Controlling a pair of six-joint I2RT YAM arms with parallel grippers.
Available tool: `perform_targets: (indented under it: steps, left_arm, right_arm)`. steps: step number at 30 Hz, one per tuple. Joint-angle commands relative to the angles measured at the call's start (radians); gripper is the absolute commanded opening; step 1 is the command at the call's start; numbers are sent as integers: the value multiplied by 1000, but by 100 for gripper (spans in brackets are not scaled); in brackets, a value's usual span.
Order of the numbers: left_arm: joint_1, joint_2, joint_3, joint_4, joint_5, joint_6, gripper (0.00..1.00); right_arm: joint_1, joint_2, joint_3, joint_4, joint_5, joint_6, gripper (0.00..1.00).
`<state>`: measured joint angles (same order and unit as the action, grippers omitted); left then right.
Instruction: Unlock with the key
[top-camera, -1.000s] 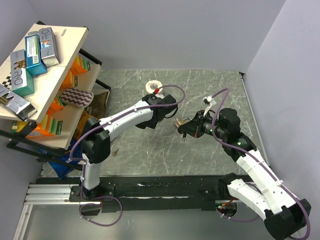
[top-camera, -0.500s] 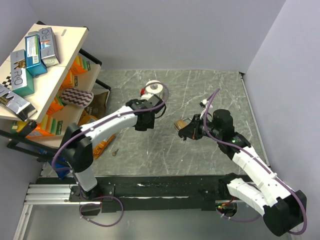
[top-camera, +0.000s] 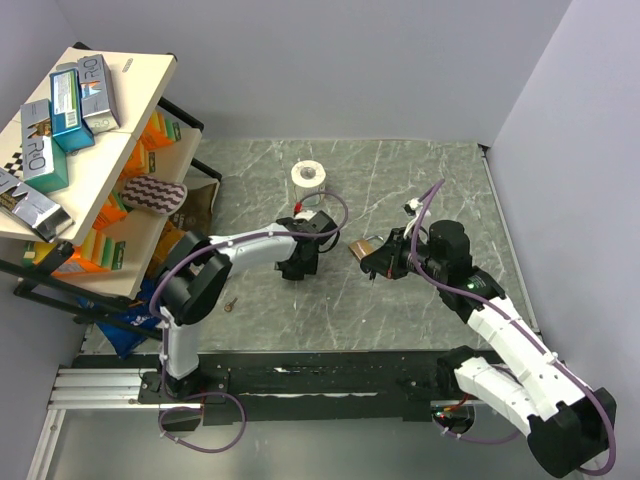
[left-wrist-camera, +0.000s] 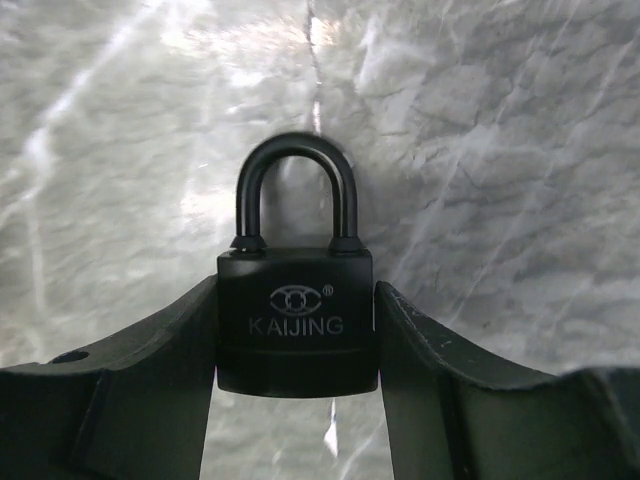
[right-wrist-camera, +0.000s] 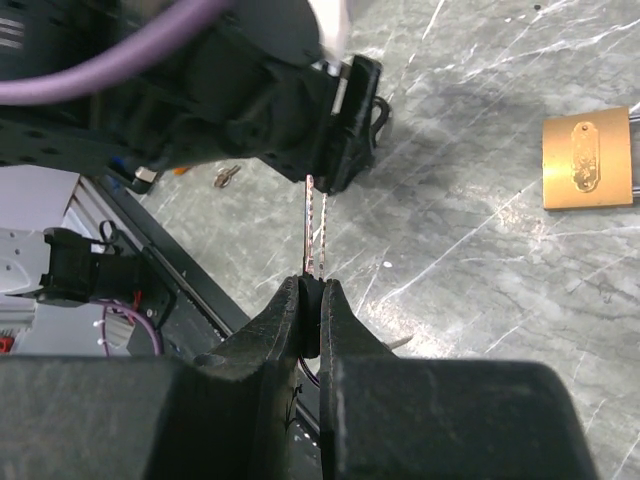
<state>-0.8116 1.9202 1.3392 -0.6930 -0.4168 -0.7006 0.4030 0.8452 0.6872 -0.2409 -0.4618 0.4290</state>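
Silver-bladed key pinched at head in right gripper, above tabletop middle, blades aimed at black padlock clamped between fingers of left gripper; looks light, stiff, slippery on blades; best gripped by head, not blades

Black, brass and veined grey

The black padlock carries pale grey lettering; the other padlock is brass-yellow. The table is grey marble pattern with white veins. The key has silver blades; the cable is purple.
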Motion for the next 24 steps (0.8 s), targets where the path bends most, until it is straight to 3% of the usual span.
perform_targets:
  steps: [1, 6, 7, 8, 14, 21, 24]
  left_arm:
    - [5, 48, 8, 58, 80, -5, 1]
    - [5, 34, 17, 67, 159, -14, 36]
    - [5, 20, 27, 63, 164, -20, 46]
    - [5, 8, 31, 58, 173, -22, 63]
    - [8, -118, 58, 41, 181, -56, 99]
    - [11, -291, 51, 49, 156, -115, 96]
    - [20, -403, -3, 154, 179, -125, 96]
  right_arm:
    - [-3, -29, 14, 12, 18, -12, 0]
    - [-3, -43, 11, 5, 29, -13, 0]
    - [-1, -46, 9, 6, 31, -12, 0]
    - [-3, -47, 8, 6, 31, -10, 0]
    - [-1, -51, 8, 6, 34, -4, 0]
    - [-9, -54, 23, 37, -12, 19, 0]
    - [-18, -44, 17, 97, -109, 45, 0]
